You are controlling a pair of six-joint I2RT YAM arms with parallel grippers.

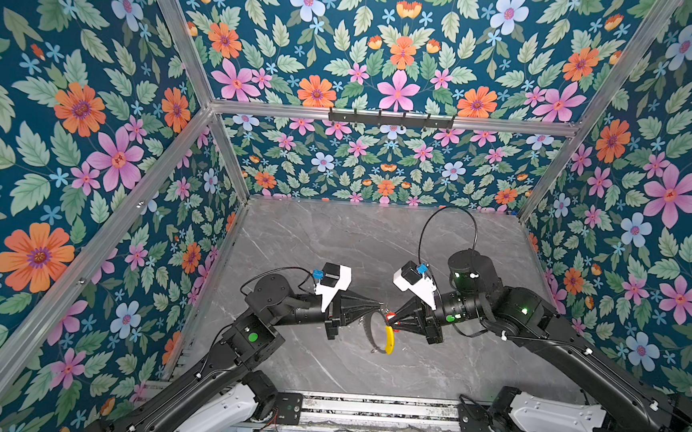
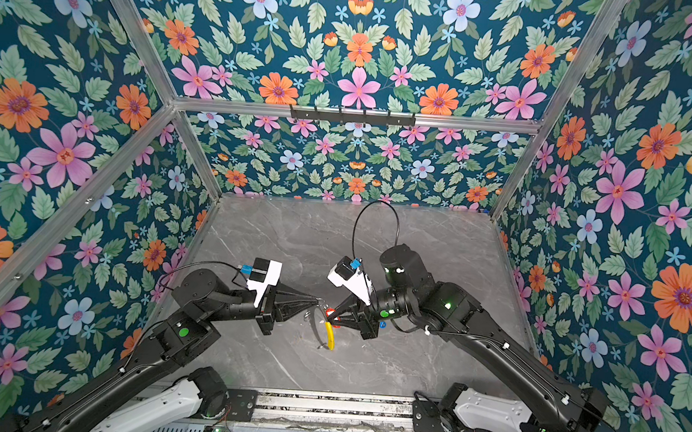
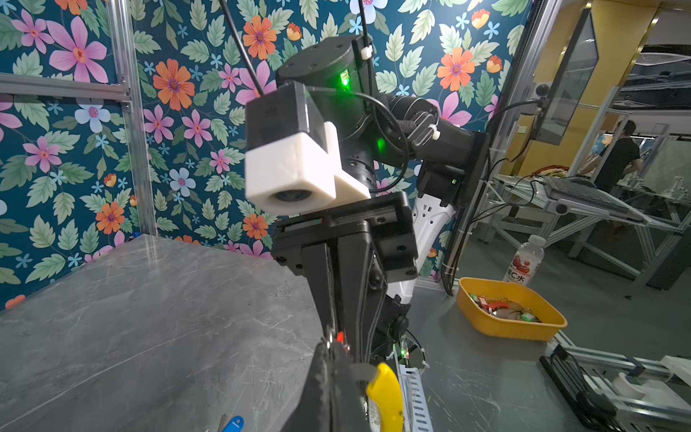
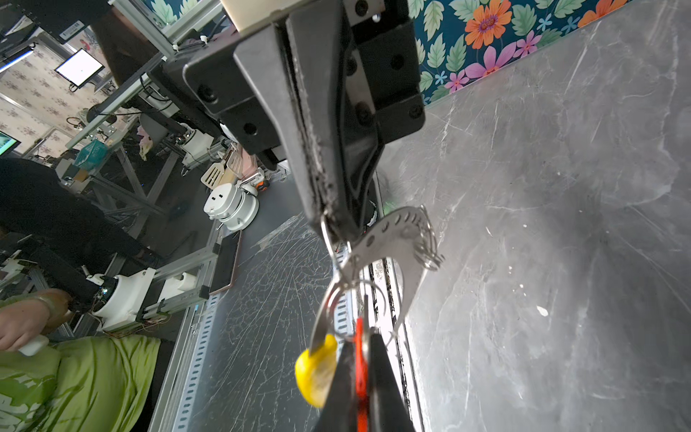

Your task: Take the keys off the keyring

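The keyring [image 1: 369, 331] is a thin grey ring with a yellow arc [image 1: 388, 339], and it hangs above the table between my two grippers. My left gripper [image 1: 379, 305] is shut on a small split ring [image 4: 331, 247] at its rim. My right gripper [image 1: 388, 319] is shut on the red tag [image 4: 360, 370] of one key, whose metal part is hidden. The yellow arc [image 4: 316, 370] hangs beside the right gripper's fingers. The other of the keys, with a blue tag [image 3: 233, 424], lies on the table apart from the ring, under the right gripper [image 2: 382, 324].
The grey marble table [image 1: 334, 241] is walled in floral panels on three sides. A black hook rail [image 1: 390, 118] sits high on the back wall. Beyond the front edge stand a yellow bin [image 3: 512, 329] of tagged keys and a bottle [image 3: 523, 262].
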